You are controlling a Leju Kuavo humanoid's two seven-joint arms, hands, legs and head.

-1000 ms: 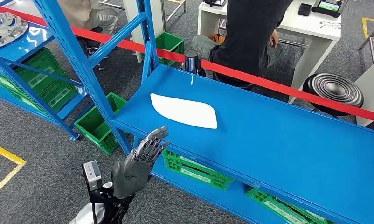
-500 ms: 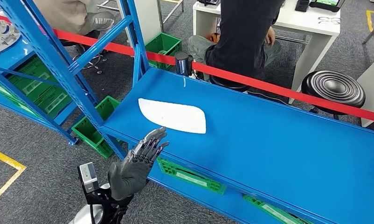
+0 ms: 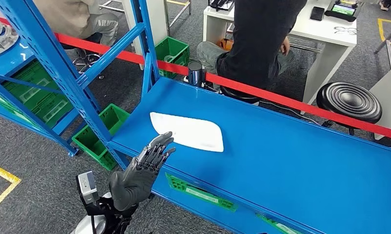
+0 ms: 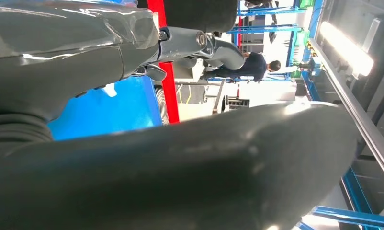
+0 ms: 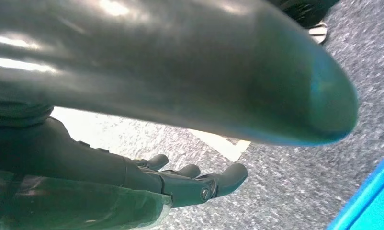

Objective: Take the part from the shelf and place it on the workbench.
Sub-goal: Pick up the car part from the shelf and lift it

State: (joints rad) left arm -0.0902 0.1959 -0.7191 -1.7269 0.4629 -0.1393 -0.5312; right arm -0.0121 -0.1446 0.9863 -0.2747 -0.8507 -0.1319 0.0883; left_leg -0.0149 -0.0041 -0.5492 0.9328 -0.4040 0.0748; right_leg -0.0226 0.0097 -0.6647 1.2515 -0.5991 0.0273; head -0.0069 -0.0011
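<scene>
Closest to the robot, the left hand (image 3: 137, 175) is up near the front edge of the blue shelf (image 3: 291, 161). Its dark fingers (image 3: 156, 148) are spread apart and stretched out, and it holds nothing. The fingertips sit just at the near edge of the part (image 3: 187, 131). The right hand (image 5: 132, 177) hangs over grey carpet with its fingers loosely open and nothing in them.

The part lies flat on the shelf, close to the front. It is white, thin and smooth, like a long leaf with one pointy end.

I think the robot is at the reaching step, and the part is not picked up yet. Next, the hand needs to go forward and get its fingers around the thin edge, which may be tricky.

Behind the shelf runs a red tape (image 3: 281, 95). Further back, a person (image 3: 262, 39) sits by a round black stool (image 3: 349, 100).
</scene>
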